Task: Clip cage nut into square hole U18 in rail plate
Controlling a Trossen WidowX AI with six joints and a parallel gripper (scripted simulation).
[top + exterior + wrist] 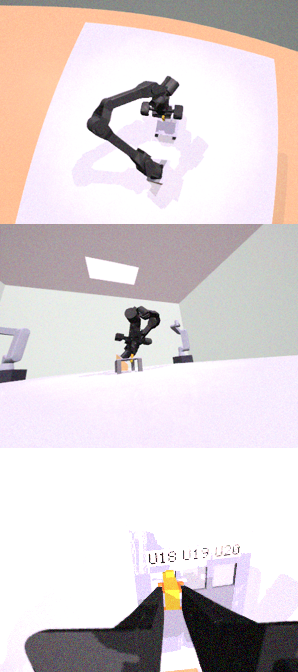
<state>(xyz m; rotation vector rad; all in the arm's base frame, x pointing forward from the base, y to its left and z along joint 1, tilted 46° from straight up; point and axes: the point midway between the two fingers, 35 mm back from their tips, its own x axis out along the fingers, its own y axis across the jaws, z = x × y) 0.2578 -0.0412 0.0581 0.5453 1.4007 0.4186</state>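
Cage nut [163, 118] [131, 358] [172, 593] sits between the fingertips of the hand [162, 116] [131, 355] [172, 590], which pinches it.

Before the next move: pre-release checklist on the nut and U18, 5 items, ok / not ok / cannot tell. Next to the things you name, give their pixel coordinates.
- Black parallel-jaw gripper [164, 116] [130, 355] [172, 590] shut on yellow-orange cage nut [163, 118] [131, 356] [172, 597]: ok
- Nut at the U18 end of the grey, legged rail plate [166, 128] [138, 358] [215, 598]: ok
- Both spring wings hooked through U18: cannot tell
- Flanges resting on plate: cannot tell
- Gripper open and clear of nut: not ok
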